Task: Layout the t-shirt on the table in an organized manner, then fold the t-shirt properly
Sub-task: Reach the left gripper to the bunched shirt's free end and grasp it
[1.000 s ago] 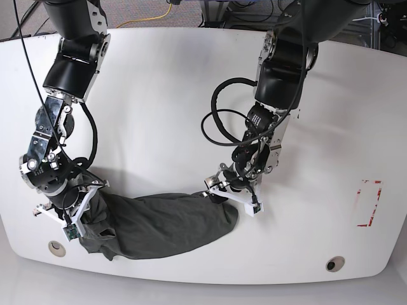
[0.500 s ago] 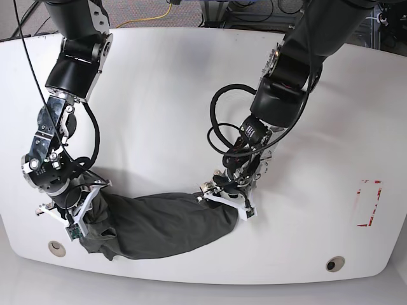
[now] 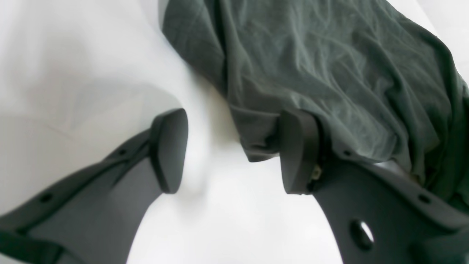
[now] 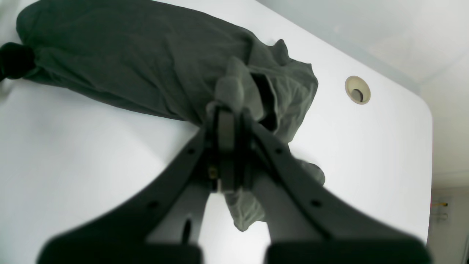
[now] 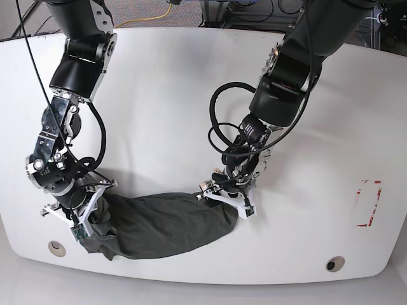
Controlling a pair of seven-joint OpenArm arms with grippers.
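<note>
Dark t-shirt (image 5: 162, 222) bunched, wrinkled, near front edge of white table (image 5: 172, 108).

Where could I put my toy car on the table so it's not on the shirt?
The table is bare between the two arms, above the t-shirt. More bare room lies between the left hand and the red tape rectangle. The near edge is crowded: the bunched t-shirt stretches between the right hand, shut on it, and the open left hand.
</note>
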